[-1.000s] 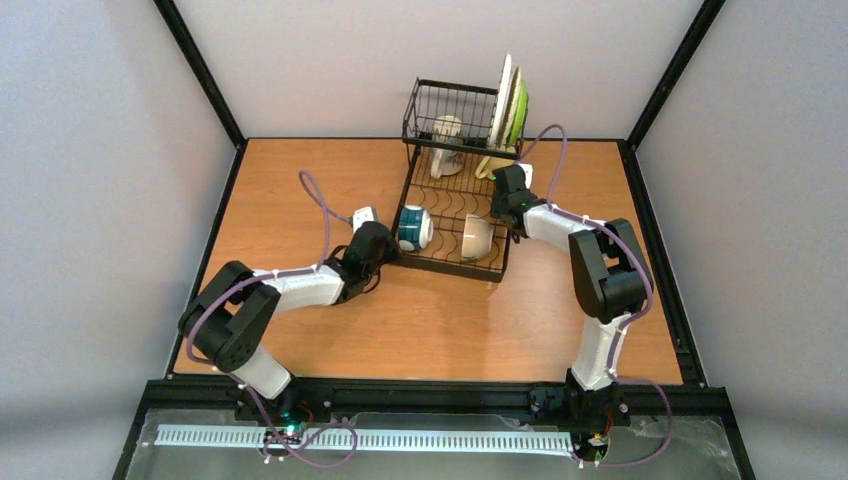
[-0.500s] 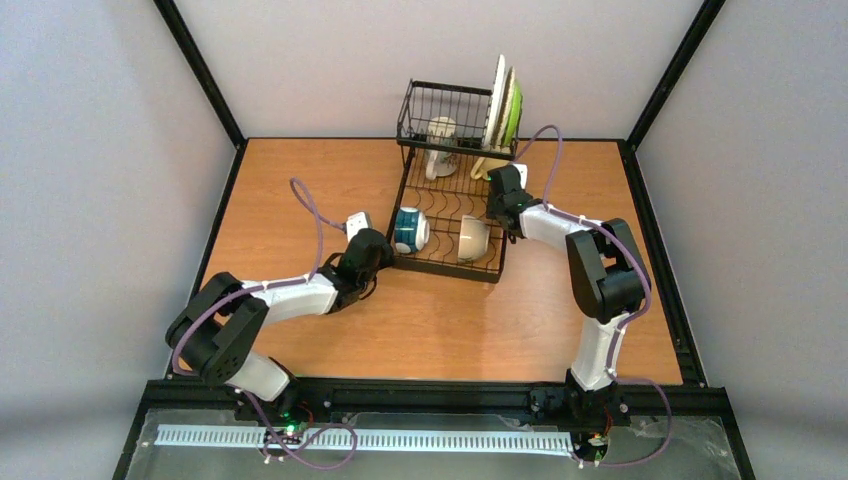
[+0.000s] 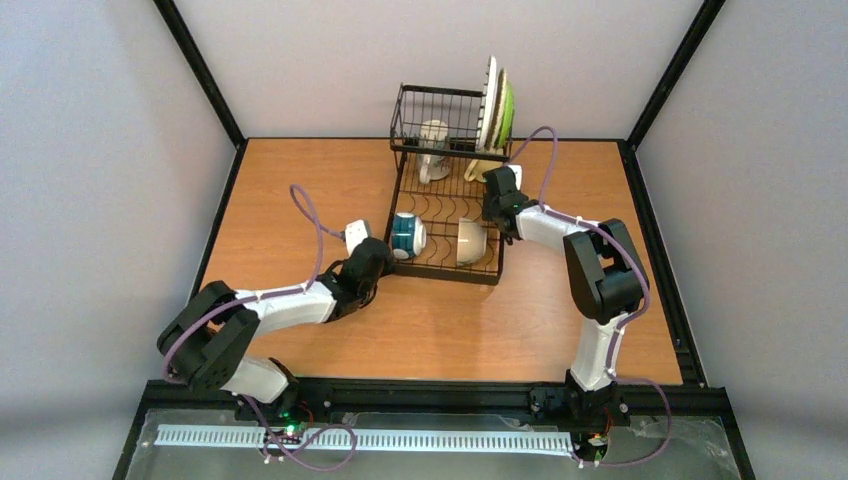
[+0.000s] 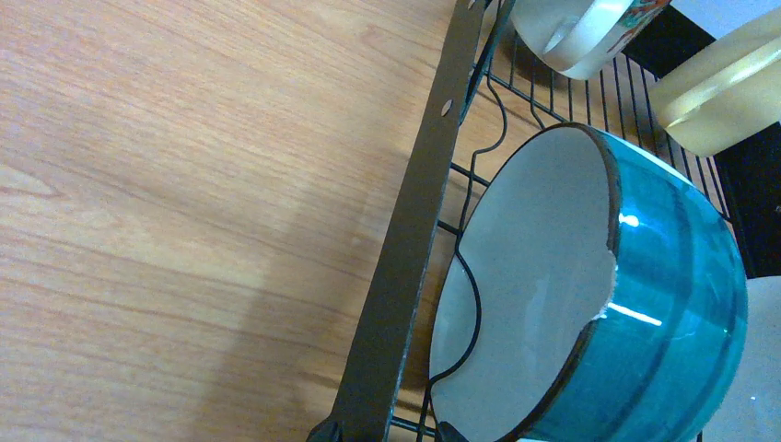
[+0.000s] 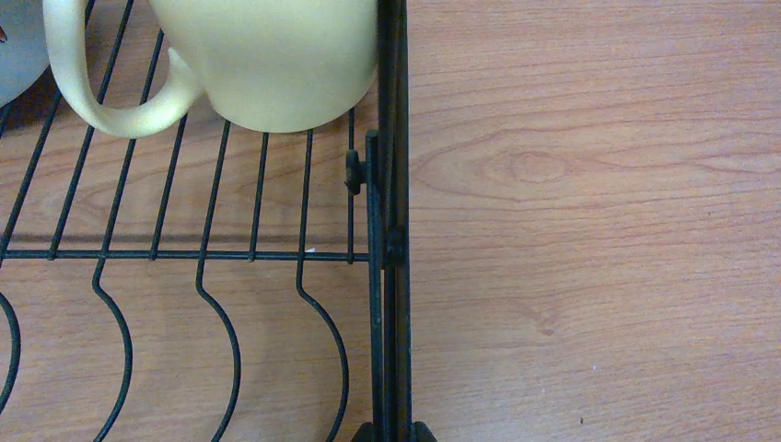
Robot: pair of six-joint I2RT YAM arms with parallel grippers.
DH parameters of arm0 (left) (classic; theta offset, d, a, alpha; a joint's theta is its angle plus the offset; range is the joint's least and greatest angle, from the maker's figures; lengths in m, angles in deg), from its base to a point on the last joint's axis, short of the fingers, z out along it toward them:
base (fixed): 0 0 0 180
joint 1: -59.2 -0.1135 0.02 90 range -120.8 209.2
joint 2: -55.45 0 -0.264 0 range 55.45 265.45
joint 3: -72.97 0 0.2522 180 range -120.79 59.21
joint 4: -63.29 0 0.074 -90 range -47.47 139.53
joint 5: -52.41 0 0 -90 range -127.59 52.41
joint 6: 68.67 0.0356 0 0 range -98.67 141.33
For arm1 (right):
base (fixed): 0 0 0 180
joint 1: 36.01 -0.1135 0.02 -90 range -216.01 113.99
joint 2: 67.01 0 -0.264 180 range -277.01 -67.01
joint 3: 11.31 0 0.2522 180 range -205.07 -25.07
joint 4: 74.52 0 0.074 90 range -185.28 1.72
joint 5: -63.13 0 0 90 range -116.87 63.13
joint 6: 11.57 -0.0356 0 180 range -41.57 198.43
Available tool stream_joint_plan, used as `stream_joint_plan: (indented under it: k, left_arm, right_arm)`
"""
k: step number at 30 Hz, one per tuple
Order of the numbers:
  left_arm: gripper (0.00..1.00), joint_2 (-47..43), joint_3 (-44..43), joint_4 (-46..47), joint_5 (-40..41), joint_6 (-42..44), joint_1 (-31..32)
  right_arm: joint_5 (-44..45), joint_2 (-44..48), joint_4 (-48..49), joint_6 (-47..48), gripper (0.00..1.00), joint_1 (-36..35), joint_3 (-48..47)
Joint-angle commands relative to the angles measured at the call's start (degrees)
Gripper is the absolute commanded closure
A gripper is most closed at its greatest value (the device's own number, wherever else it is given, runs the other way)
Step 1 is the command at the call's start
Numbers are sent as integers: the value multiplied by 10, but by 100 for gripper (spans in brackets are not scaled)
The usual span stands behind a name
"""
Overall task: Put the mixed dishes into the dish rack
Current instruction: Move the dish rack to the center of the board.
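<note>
The black wire dish rack [image 3: 445, 205] stands at the middle back of the table. A teal-banded cup [image 3: 407, 234] [image 4: 645, 304] and a cream bowl [image 3: 472, 240] lie on its flat base. Near the raised basket are a white mug [image 3: 433, 148] and a cream mug [image 5: 267, 60]. The lime-green plate [image 3: 508, 105] stands upright at the rack's back right with a white one beside it. My left gripper [image 3: 385, 258] [image 4: 387, 431] is closed around the rack's left rail [image 4: 405, 230]. My right gripper [image 3: 490, 212] [image 5: 394, 431] is shut on the right rail [image 5: 394, 276].
The wooden table [image 3: 300, 190] is bordered by a black frame with slanted corner posts [image 3: 200, 70]. Purple cables [image 3: 310, 205] loop off both arms. Grey walls close in the back and sides.
The dish rack has slid to the left with its dishes, both grippers holding its rails. The left arm has drawn back toward its base and the right arm has reached left.
</note>
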Motion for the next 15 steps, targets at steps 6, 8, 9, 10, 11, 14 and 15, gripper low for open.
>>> stream_joint_plan:
  k: [6,8,9,10,11,14,15]
  left_arm:
    - [46,-41,39,-83,-32,-36,47]
    - [46,-49,43,-88,-29,-40,52]
    - [46,-52,46,-90,-27,-42,55]
    - [46,-55,48,-92,-26,-45,57]
    - [46,-57,51,-93,-24,-47,60]
    - [46,-62,56,-99,-17,-55,71]
    - [46,-63,56,-100,-16,-57,73]
  right_arm:
    - [-7,-3,7,59,98,-58,3]
    - [-6,-1,7,57,98,-61,8]
    - [-6,0,8,56,98,-63,10]
    - [-6,1,8,56,98,-64,11]
    - [-5,2,8,55,98,-66,13]
    - [-3,4,8,53,98,-72,19]
    - [-1,6,8,51,98,-75,21]
